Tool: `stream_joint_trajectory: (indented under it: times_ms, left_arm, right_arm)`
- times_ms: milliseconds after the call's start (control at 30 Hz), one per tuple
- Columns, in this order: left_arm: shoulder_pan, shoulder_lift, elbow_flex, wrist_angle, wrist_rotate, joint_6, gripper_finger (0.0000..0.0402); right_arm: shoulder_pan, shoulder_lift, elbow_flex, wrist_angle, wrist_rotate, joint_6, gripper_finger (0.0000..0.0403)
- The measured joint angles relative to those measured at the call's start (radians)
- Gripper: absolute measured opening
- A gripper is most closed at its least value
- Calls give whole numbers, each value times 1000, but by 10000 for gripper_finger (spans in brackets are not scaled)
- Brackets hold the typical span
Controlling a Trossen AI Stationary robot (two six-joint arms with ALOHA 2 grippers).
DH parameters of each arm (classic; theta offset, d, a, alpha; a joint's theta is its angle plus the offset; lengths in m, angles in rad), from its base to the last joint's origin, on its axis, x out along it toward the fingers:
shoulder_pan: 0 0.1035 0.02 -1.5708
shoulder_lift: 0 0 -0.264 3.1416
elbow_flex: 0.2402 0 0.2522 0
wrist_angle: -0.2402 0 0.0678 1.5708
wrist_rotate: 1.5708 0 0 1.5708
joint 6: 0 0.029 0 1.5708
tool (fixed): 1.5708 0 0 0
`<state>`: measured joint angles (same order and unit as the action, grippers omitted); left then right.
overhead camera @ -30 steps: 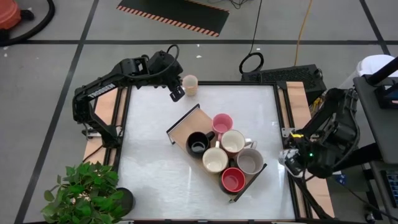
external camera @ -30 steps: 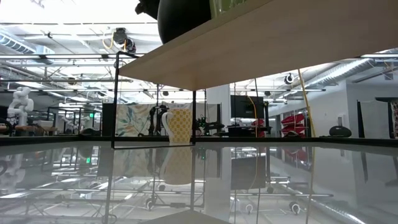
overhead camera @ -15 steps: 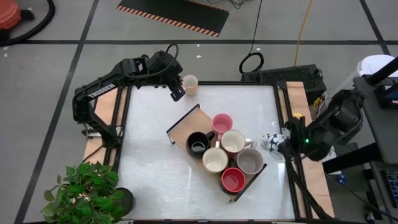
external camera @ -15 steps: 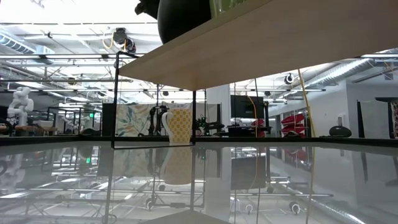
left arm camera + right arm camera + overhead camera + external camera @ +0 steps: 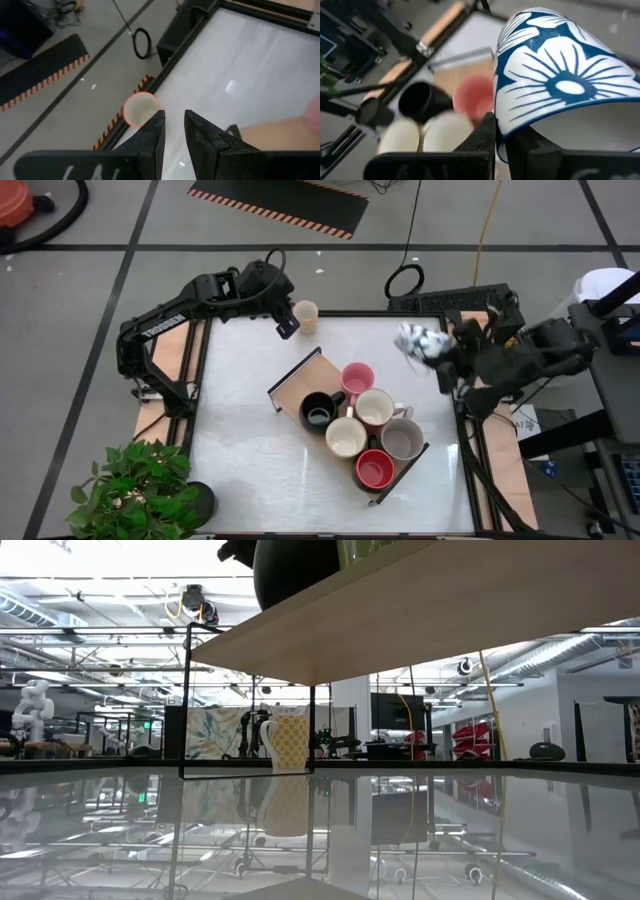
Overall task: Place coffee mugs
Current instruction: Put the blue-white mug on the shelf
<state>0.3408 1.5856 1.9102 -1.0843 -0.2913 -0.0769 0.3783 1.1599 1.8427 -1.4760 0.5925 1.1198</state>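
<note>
From above, my right gripper is over the table's far right edge, clamped on the rim of a blue-and-white flowered mug lifted clear of the surface. My left gripper hovers at the far left corner just beside a cream mug standing alone there; its fingers are a narrow gap apart and hold nothing. Six mugs sit on the wooden tray in the middle of the table: pink, black, two cream, grey and red. I judge the step in hand to be carrying the flowered mug along the table's far side toward my left gripper. The tray's bare end, toward the far left, looks open; the white tabletop is bare all round the tray, so my path across is free.

From table height, the tray's pale underside fills the upper picture, and the lone cream mug stands far off. Neither gripper shows.

From my left wrist, my two fingers stand slightly apart just beside the cream mug's open mouth, near the table's black frame edge.

From my right wrist, the flowered mug fills the view, its wall pinched between my fingers. Beyond lie the tray's mugs. Next I must carry it on toward my left gripper without knocking the lone cream mug.
</note>
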Motion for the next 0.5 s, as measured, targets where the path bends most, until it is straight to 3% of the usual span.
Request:
stream_joint_trajectory:
  times_ms: [100, 200, 333, 500]
  left_arm:
    - [0, 0, 0, 18, -37, -1, 79]
    - [0, 0, 0, 46, -51, -9, 79]
    - [0, 0, 0, 49, -51, -34, 79]
    - [-3, 0, 0, 46, -51, -71, 79]
  right_arm:
    - [-108, 14, 0, 149, -14, -206, 6]
    - [-239, 54, 0, 330, -104, -419, 6]
    - [-412, 136, 0, 544, -325, -628, 6]
    - [-560, 223, 8, 667, -613, -761, 6]
